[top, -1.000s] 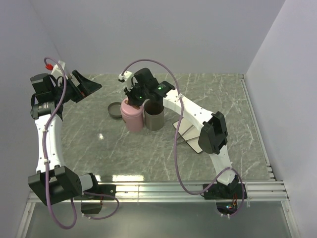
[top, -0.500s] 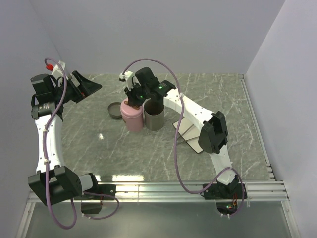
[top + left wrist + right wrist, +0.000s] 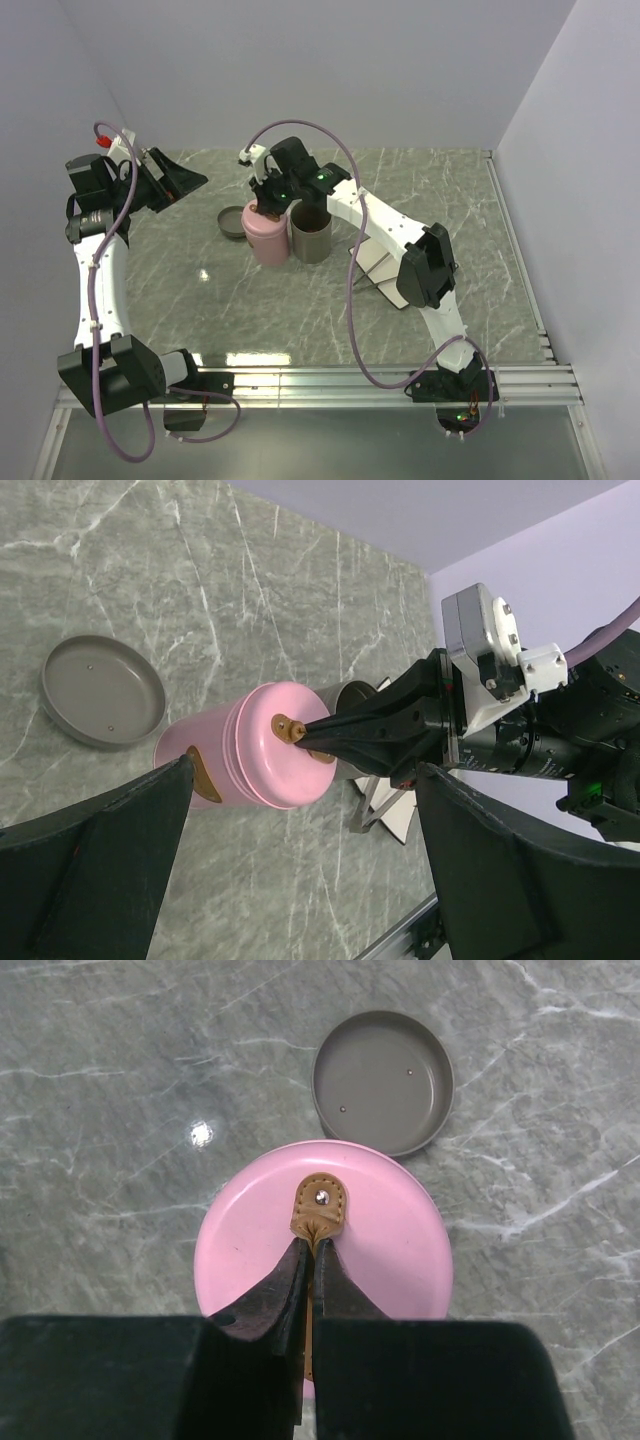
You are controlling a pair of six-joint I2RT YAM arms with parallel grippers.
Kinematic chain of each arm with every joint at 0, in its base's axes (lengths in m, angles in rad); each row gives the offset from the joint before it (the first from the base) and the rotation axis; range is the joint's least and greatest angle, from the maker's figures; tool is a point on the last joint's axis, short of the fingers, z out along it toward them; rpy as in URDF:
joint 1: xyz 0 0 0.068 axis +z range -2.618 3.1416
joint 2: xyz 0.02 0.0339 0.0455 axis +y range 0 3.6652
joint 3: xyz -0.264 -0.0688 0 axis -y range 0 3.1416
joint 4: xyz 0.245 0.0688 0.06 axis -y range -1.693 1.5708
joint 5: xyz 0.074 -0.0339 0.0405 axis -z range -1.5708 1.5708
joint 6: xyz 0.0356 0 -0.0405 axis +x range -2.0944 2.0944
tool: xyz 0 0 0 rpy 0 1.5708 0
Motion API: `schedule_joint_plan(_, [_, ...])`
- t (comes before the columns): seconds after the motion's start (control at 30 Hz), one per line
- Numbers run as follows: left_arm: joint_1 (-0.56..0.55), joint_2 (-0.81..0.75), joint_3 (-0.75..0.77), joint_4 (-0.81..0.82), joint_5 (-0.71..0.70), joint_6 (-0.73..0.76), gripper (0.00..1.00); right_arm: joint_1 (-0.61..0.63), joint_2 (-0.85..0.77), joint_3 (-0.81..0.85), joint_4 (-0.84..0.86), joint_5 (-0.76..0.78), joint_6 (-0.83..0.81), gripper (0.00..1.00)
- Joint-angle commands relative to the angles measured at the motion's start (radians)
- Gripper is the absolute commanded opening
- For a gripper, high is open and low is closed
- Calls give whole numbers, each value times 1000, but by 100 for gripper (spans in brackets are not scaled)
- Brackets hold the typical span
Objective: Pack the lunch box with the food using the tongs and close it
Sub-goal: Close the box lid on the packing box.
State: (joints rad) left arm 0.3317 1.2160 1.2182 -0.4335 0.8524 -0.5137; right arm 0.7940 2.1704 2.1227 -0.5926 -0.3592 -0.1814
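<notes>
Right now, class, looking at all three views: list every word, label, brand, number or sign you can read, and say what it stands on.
None: no view shows readable text.
Pink container: plain; its tan strap carries only a metal stud.
Grey lid: bare, just two small dots.
White wrist housing: unmarked.

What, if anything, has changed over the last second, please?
Very little. The left arm lifted its wrist slightly and the right arm edged its elbow left. Nothing was taken or released: the right gripper stays shut on the tan strap of the pink container, the left gripper stays open, and the grey lid and grey cup have not moved.
</notes>
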Motion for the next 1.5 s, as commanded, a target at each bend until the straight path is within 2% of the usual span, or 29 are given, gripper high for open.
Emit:
schedule_joint_plan(0.0, [3,-30,6,13,28,12,99,7,9,33,11,-20,-10,0])
schedule_joint_plan(0.23, [3,-27,-6,-10,-3,38,99,22,25,14,-6,11,-36,0])
schedule_joint_plan(0.57, [3,-12,-9,-20,-24,44,98,63,19,-43,-1,220,-66,0])
schedule_joint_plan(0.87, [10,10,-40,-1,8,63,98,63,19,-41,-13,120,-36,1])
schedule_joint_plan(0.97, [23,28,-51,24,31,64,95,63,0,-30,-15,114,-18,15])
schedule_joint_plan(1.0, [29,45,-55,41,46,44,91,63,-18,-27,-15,117,-10,24])
schedule_joint_plan(1.07, [44,69,-63,77,94,30,84,65,-37,-23,-15,127,-6,29])
schedule_joint_plan(1.1, [43,97,-60,81,102,32,76,63,-59,-23,-15,132,-3,36])
schedule_joint_plan(1.17, [43,128,-48,85,115,49,70,63,-81,-23,-9,146,0,41])
schedule_joint_plan(1.2, [43,155,-46,99,116,52,69,63,-102,-20,-7,150,3,53])
schedule_joint_plan(1.27, [43,197,-42,113,114,64,65,63,-127,-12,-7,157,3,61])
schedule_joint_plan(1.47, [14,327,0,125,82,124,61,63,-178,54,-30,112,8,70])
